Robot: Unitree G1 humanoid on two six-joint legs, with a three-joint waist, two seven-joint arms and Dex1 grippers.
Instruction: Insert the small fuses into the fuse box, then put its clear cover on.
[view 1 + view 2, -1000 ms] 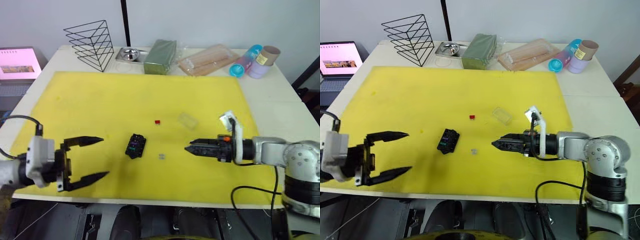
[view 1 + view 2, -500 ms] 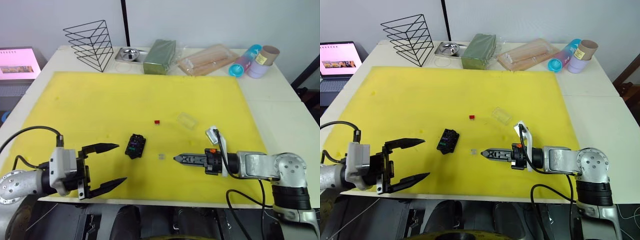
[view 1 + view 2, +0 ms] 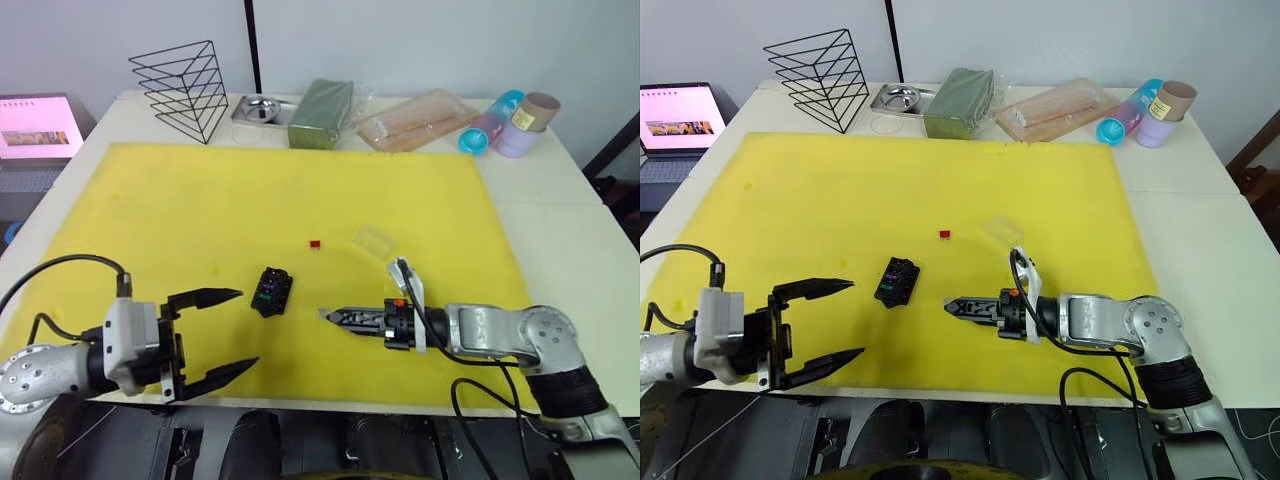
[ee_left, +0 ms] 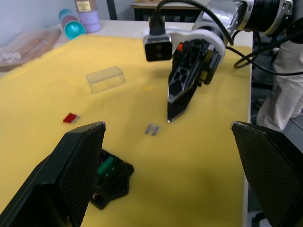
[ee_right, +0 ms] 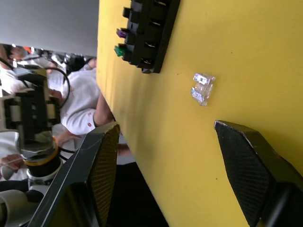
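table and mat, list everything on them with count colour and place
fuse box: one, black, mid mat, purple and green fuses seated
red fuse: one, mat, beyond the box
pale grey fuse: one, mat, at the right hand's tip
clear cover: one, transparent, right of red fuse
mat: one, yellow, covering the table
wire rack: one, black, far left
steel dish: one, silver, beside rack
block: one, dark green, far middle
stick packet: one, clear, far right
cups: three, blue, lilac and brown, far right corner
laptop: one, pink screen, left
left hand: open, near left edge
right hand: fingers apart in wrist view
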